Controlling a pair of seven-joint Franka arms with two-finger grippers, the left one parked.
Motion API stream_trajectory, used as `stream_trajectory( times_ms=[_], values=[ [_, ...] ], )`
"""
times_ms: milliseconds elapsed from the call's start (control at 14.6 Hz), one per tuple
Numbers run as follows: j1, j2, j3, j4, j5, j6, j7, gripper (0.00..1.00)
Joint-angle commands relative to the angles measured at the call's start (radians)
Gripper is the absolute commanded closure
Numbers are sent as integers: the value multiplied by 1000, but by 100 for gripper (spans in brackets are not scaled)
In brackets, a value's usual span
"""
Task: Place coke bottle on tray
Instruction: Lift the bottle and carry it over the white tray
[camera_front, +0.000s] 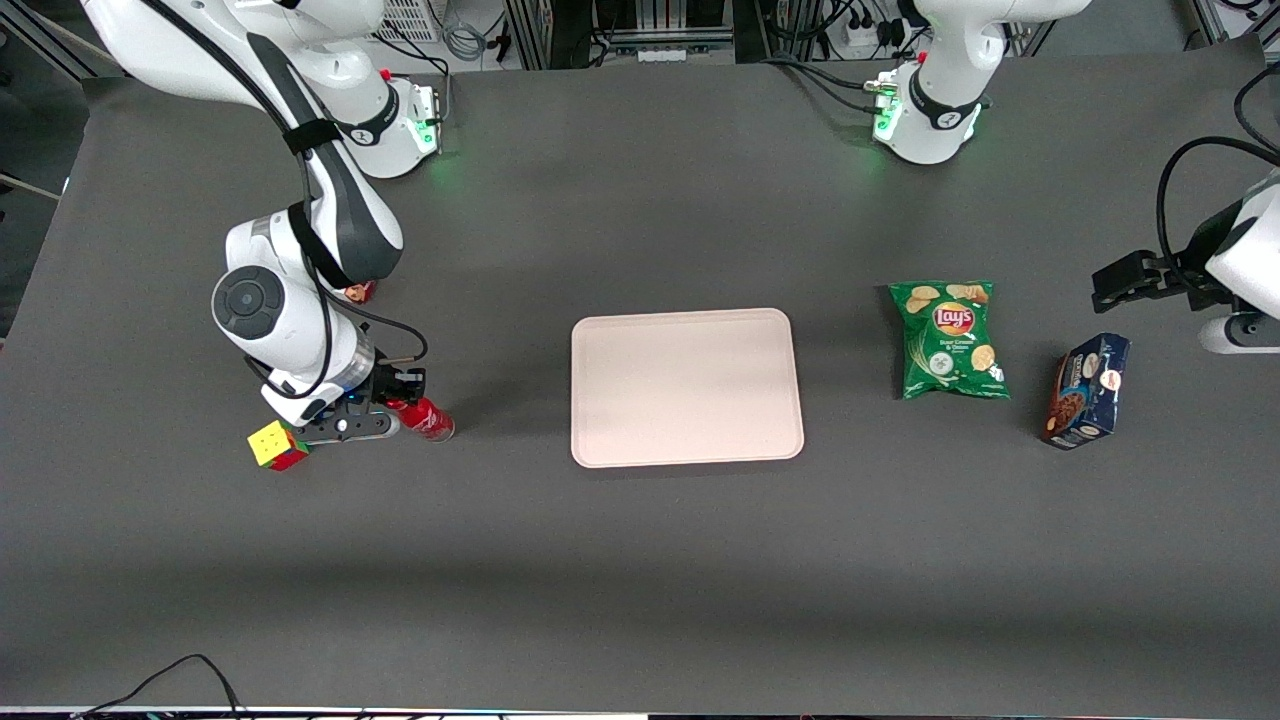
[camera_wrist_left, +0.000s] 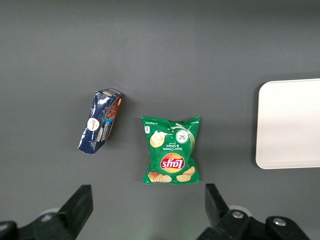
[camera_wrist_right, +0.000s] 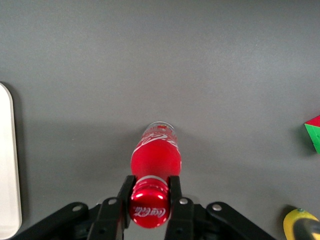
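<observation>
The right arm's black two-finger gripper (camera_front: 398, 400) sits well above the dark grey table (camera_front: 640, 560) toward the working arm's end, its fingers (camera_wrist_right: 175, 192) pinched narrow against the neck of the small slim red coke bottle with a red cap and white script (camera_front: 428, 419), just under the cap. In the right wrist view the same gripper (camera_wrist_right: 150, 192) clamps the bottle (camera_wrist_right: 155, 160) from both sides, the cap facing the camera and the clear base pointing away toward the table; whether the base touches the surface cannot be told. In the front view the bottle leans, its base pointing toward about four o'clock from the gripper. On the table, apart from the gripper, at about eight o'clock from it, lies a small multicoloured puzzle cube with yellow, red and green faces (camera_front: 277, 445). The large flat pale beige-pink rectangular tray with rounded corners (camera_front: 686, 386) lies at the middle of the table, at three o'clock from the bottle and apart from it. Toward the parked arm's end lie a green crinkled bag of Lay's crisps (camera_front: 949, 339) and, beside it, a dark blue cardboard cookie box (camera_front: 1087, 389).
</observation>
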Motion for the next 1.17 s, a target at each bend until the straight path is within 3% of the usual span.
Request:
stream_trajectory(
  times_ms=[0,343,618,892,1098],
  values=[
    [7,-71,0,16,-17,-42,25,100],
    [7,-180,37,204,-13,-391,29,100],
    [7,-185,89,390,9,-606,47,100],
    [12,-157,167,511,39,-659,171,100],
    [15,-50,277,621,36,-659,349,100]
  ],
)
